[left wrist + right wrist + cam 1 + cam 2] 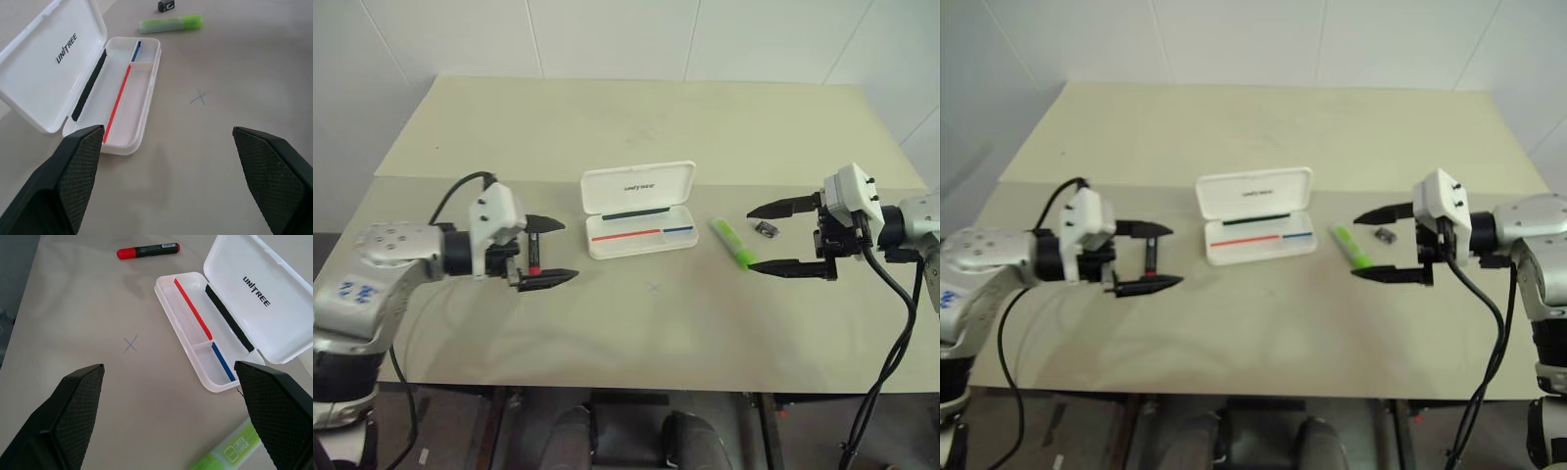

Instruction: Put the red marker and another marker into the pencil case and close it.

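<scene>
Red marker (pixel 148 251) lies on the table (pixel 607 127) left of the open pencil case (pixel 639 210), beneath the left gripper (pixel 552 251); green highlighter (pixel 733 243) lies right of the case. Both look light, rigid and smooth, likely best pinched mid-barrel. The 2 grippers, right gripper (pixel 766 237) included, gape wide, holding nothing.

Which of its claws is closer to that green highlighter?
The right. The right gripper hangs open right beside the green highlighter, its lower finger close by it. The left gripper is open too, far off past the white pencil case.
</scene>
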